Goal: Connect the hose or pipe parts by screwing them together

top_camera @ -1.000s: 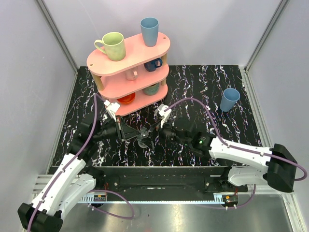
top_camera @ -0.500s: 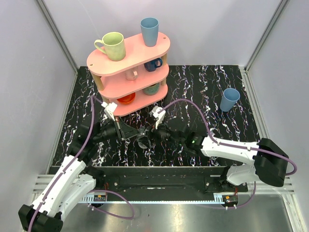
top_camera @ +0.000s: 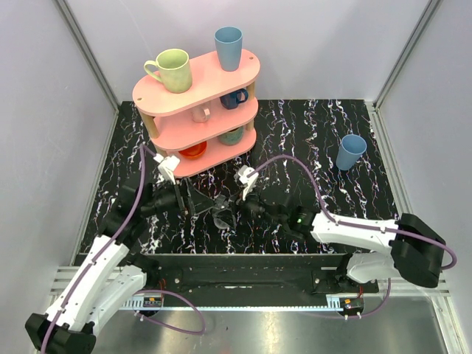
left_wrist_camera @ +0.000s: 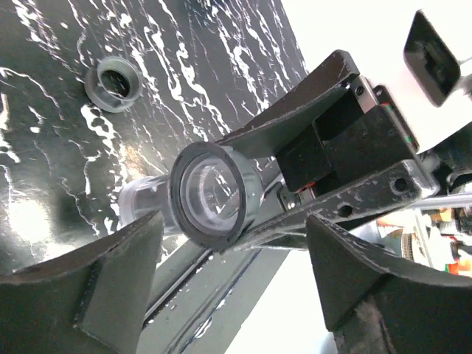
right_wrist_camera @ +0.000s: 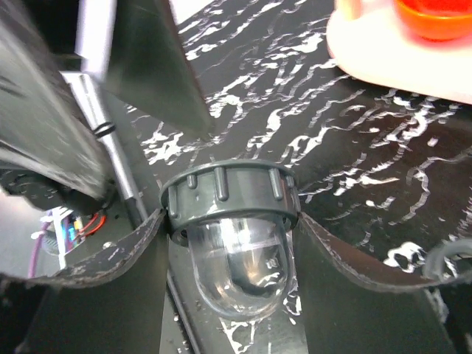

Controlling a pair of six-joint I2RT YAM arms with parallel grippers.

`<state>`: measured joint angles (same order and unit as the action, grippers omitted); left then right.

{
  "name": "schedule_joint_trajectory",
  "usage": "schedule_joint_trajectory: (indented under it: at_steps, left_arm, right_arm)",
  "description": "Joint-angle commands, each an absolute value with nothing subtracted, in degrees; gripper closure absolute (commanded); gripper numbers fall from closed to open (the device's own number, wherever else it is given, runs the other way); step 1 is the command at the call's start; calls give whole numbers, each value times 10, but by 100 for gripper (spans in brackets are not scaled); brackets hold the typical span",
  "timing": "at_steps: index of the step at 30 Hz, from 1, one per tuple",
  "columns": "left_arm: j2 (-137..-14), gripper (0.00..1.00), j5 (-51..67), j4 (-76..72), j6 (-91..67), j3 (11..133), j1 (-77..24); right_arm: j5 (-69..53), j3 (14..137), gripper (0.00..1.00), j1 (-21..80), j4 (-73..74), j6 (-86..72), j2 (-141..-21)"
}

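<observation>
Pipe parts are apart at this moment, so I judge the screwing is not yet done. The clear domed plastic fitting [right_wrist_camera: 236,273], with a grey ribbed rim at its mouth, hangs above the black white-veined table [top_camera: 310,133], a little toward 7 o'clock from the table's middle in the top view. The right gripper [right_wrist_camera: 228,221] presses on that rim from both sides and carries the fitting. The left gripper [left_wrist_camera: 234,240] stands wide, with nothing in it. The small grey round plastic collar [left_wrist_camera: 114,80] lies alone on the table, at 10 o'clock in the left wrist view, well apart from the fitting. Whether the ribbed rim is moulded on the fitting or is a nut already turned onto it, I cannot tell. What is left, as I see it: take the collar, line it with the mouth, turn it on. About writing: no brand, label or letters can be read on the parts, the grippers, or the pink three-tier oval shelf [top_camera: 203,80] at 11 o'clock.
</observation>
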<state>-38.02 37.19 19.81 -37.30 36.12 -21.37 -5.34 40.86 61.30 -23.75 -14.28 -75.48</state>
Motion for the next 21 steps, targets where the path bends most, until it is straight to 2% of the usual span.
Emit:
schedule_joint_trajectory:
  at_steps: [1, 5, 9, 11, 13, 17, 21]
  left_arm:
    - [-383, 12, 277, 303, -279, 461, -214]
    - [-431, 9, 228, 340, -249, 515, -214]
    - [-549, 9, 196, 349, -237, 563, -227]
    - [-590, 9, 129, 355, -221, 604, -264]
    - [-658, 9, 51, 366, -205, 637, -314]
    - [-790, 9, 12, 373, -193, 741, -363]
    - [-939, 14, -40, 395, -181, 831, -390]
  right_arm:
    - [82, 385, 77, 614, -206, -146, -689]
    - [163, 383, 75, 614, -69, -156, -604]
    - [196, 398, 74, 614, 45, -171, -543]
    - [221, 399, 73, 614, 102, -194, -514]
    - [230, 399, 73, 614, 133, -220, -498]
    - [222, 388, 73, 614, 188, -250, -436]
    - [249, 381, 73, 614, 234, -269, -371]
